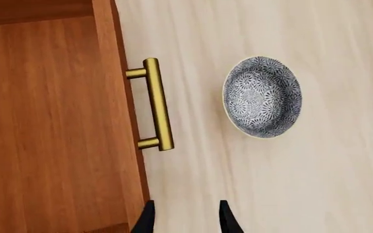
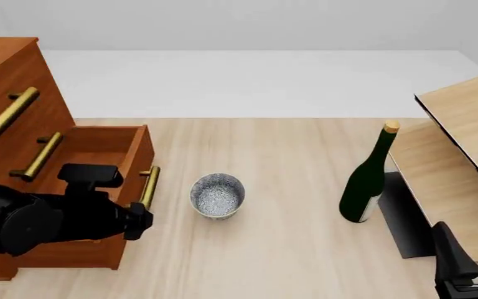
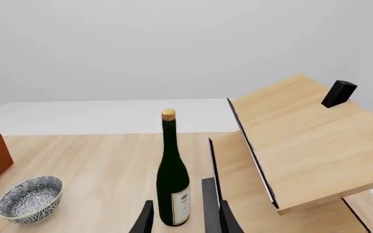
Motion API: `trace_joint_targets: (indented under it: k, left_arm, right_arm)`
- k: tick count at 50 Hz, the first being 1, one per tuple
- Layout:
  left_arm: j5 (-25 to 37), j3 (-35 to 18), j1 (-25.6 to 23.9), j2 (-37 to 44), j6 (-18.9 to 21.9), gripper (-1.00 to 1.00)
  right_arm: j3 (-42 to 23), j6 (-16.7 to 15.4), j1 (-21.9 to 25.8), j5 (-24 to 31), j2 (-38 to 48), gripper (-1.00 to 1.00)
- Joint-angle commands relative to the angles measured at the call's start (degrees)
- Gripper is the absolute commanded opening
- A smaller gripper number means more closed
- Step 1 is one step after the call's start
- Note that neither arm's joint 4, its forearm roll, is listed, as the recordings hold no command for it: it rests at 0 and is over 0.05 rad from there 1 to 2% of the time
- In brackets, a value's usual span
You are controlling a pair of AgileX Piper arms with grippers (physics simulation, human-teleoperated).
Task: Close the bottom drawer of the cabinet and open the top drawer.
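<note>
Front view puts the bottom drawer [image 2: 98,146] pulled out from the cabinet [image 2: 7,81] at the table's left, its handle [image 2: 149,187] facing the bowl [image 2: 217,195]. The left gripper [image 2: 139,224] hangs just beside that handle, over the drawer's front corner — fingers apart and empty in the left wrist view, the bar's long axis running along the drawer front. The right gripper [image 3: 183,218], also apart, sits well away by the bottle [image 2: 370,177], so the left arm looks the one to push the drawer in.
</note>
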Motion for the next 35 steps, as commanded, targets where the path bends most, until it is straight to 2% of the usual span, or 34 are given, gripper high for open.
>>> trace_joint_targets:
  k: [1, 11, 12, 19, 25, 29, 30, 35]
  left_arm:
    - [-0.21, 1.42, 4.02, 0.61, 4.08, 1.0]
    - [-0.8, 2.9, 6.9, 0.72, 6.88, 1.0]
    - [-0.82, 3.25, 8.51, 0.6, 8.7, 1.0]
    - [-0.82, 4.04, 10.55, 0.07, 10.84, 1.0]
    - [-1.03, 5.23, 14.91, -0.62, 15.86, 1.0]
    - [-1.74, 6.04, 16.71, -0.48, 17.46, 1.0]
    - [-2.16, 6.63, 18.29, -0.67, 19.14, 1.0]
    - [-3.22, 8.02, 20.62, -0.58, 21.2, 1.0]
  right_arm:
    - [-0.03, 0.14, 0.0, 0.09, -0.05, 1.0]
    - [-0.05, 0.31, -0.04, 0.16, -0.06, 1.0]
    - [-0.05, 0.29, -0.05, 0.15, -0.05, 1.0]
    - [-0.04, 0.33, -0.01, 0.14, 0.01, 1.0]
    - [-0.07, 0.36, -0.04, 0.12, 0.05, 1.0]
    - [-0.09, 0.41, -0.05, 0.09, 0.1, 1.0]
    - [-0.08, 0.41, -0.05, 0.08, 0.13, 1.0]
    - [-0.1, 0.54, -0.07, 0.05, 0.21, 1.0]
